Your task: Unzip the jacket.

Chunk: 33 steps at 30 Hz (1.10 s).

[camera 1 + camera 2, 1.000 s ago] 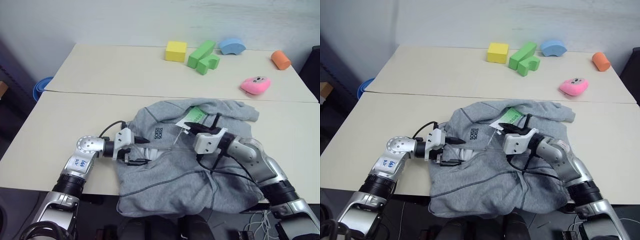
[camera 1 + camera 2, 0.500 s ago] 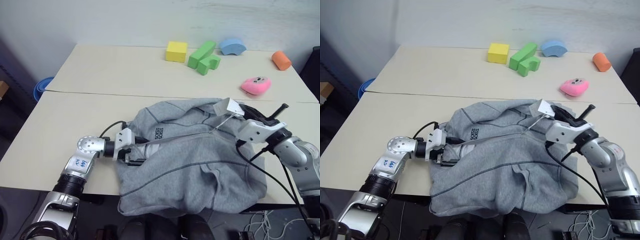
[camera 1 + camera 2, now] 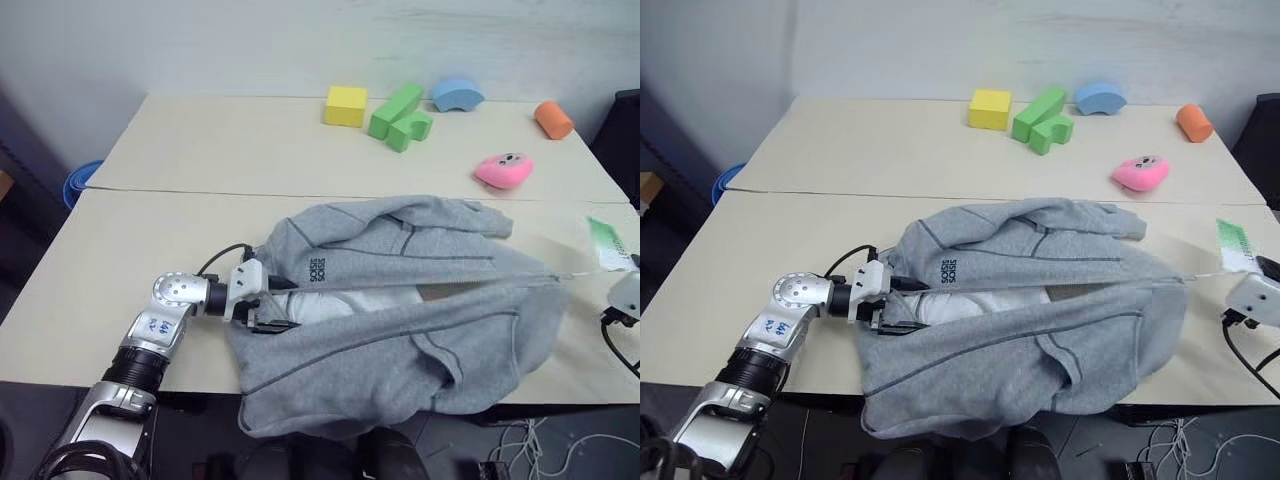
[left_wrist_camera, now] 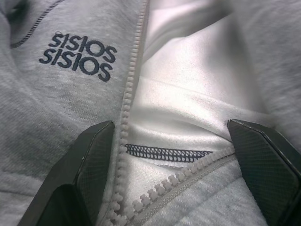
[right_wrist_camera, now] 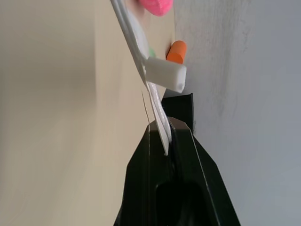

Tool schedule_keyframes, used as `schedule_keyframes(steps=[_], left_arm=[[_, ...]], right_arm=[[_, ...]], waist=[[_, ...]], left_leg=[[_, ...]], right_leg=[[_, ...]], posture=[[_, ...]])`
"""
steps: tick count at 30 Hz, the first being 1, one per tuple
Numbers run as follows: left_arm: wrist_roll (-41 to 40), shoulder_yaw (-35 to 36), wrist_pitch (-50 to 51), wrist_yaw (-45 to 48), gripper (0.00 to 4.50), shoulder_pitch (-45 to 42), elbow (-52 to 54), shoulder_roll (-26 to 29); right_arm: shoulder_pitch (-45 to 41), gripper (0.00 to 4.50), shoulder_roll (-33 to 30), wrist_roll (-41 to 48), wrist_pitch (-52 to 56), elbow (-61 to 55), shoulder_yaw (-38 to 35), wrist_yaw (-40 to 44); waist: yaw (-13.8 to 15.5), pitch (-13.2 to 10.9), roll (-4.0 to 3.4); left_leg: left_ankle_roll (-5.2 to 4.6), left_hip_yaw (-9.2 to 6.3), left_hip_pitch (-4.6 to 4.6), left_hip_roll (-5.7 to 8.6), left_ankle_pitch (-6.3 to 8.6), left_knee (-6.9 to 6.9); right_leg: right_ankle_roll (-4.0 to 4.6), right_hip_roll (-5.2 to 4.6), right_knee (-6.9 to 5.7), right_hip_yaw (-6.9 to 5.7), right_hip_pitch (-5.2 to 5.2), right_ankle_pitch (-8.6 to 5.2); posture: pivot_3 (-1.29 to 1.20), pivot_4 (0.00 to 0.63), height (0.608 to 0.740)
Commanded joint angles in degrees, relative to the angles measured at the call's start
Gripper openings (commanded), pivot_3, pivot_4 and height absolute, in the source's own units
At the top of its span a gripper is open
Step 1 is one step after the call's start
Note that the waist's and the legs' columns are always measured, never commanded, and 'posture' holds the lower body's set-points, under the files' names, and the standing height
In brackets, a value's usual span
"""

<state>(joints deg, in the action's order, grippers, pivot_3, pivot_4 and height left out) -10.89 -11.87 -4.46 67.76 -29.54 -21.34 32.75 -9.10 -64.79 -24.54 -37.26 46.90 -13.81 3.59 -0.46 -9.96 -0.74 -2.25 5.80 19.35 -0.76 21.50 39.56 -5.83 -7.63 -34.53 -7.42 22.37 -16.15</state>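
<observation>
Clearly the jacket (image 3: 400, 300) lay spread on the near table (image 3: 120, 250) so its zip could be drawn sideways; the front already gaped over white lining beside the chest print (image 3: 318, 270). At that print's side the left gripper (image 3: 272, 306) sat with jaws wide, straddling the zipper's root, apparently to pin it. Far from the print, the right gripper (image 5: 162, 136) was pinched shut on the paper hang tags (image 3: 604, 240), cord taut. The slider itself I could not make out.
</observation>
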Motion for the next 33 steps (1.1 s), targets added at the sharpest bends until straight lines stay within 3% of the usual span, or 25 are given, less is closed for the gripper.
schedule_keyframes(steps=[1,14,20,28,33], left_arm=[[6.4,-2.3,-0.8,-0.5,4.06,1.9,-5.9,2.8],[9.1,-3.8,-3.7,-3.7,4.06,1.8,-8.5,3.5],[12.5,-6.2,-5.6,-4.9,4.06,0.8,-10.7,4.6],[15.7,-8.6,-6.8,-7.7,4.06,-0.3,-13.7,6.3],[9.5,-5.2,-5.4,-7.0,4.06,0.4,-11.5,4.4]], right_arm=[[-4.4,0.02,-5.6,0.4,0.6,5.6,-0.7,-3.9],[-16.1,0.02,-4.9,-2.9,-6.6,-1.5,6.1,-9.7],[-25.4,0.02,-2.0,-1.5,3.5,10.1,9.4,-4.4],[-30.2,0.02,-1.7,-1.3,4.4,15.5,10.8,-8.4],[-26.2,0.02,2.2,7.0,0.7,12.6,10.1,6.4]], waist=[[0.3,0.0,-0.23],[-0.4,0.3,-0.70],[-0.6,0.4,-0.87],[-0.9,0.7,-1.37],[-1.3,0.6,-1.18]], left_leg=[[0.00,0.00,0.00,0.01,0.00,0.00],[0.09,0.03,-0.12,-0.04,-0.05,-0.01],[0.15,-0.03,-0.19,-0.06,-0.18,-0.03],[0.10,-0.06,-0.28,0.00,-0.19,-0.09],[0.28,-0.13,-1.06,-0.05,-0.36,-0.68]], right_leg=[[0.00,0.00,0.00,0.00,0.01,0.00],[0.00,-0.03,-0.08,0.08,-0.02,0.00],[0.03,-0.08,-0.21,0.10,-0.04,-0.01],[0.04,-0.19,-0.18,0.06,-0.18,-0.01],[0.16,-0.16,-0.08,0.06,-0.98,-0.08]], posture=[[0.00,0.150,0.740],[0.00,0.150,0.740],[0.00,0.150,0.740],[0.00,0.150,0.740],[0.00,0.150,0.740]])
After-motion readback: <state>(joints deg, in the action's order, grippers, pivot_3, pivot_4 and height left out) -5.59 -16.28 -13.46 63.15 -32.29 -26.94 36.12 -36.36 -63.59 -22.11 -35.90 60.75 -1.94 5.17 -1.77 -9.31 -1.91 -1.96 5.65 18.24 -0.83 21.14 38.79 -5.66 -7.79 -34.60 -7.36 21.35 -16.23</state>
